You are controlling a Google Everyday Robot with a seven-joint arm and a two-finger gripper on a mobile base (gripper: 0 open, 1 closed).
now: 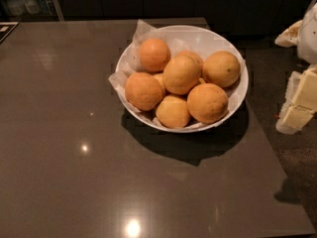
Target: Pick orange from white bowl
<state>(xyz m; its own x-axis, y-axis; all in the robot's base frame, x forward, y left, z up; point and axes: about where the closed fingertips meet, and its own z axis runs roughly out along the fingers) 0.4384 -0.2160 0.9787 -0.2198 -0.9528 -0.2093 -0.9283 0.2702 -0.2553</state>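
Note:
A wide white bowl point(235, 100), lined with crinkled white paper, stands on the dark table and holds several oranges. The orange point(182, 74), large, slightly oval and paler yellow-orange, lies on top in the middle of the pile. A smaller, deeper-orange one point(154, 54) lies behind it to the left. One with dark specks point(221, 68) lies to its right. My gripper point(300, 105), cream and white, is at the right edge of the view, beyond the table's right edge, apart from the bowl and holding nothing that I can see.
The glossy dark grey table point(74, 133) stretches left and in front of the bowl. Its right edge runs just past the bowl, with dark floor beyond. Bottles point(25, 1) stand at the far back left.

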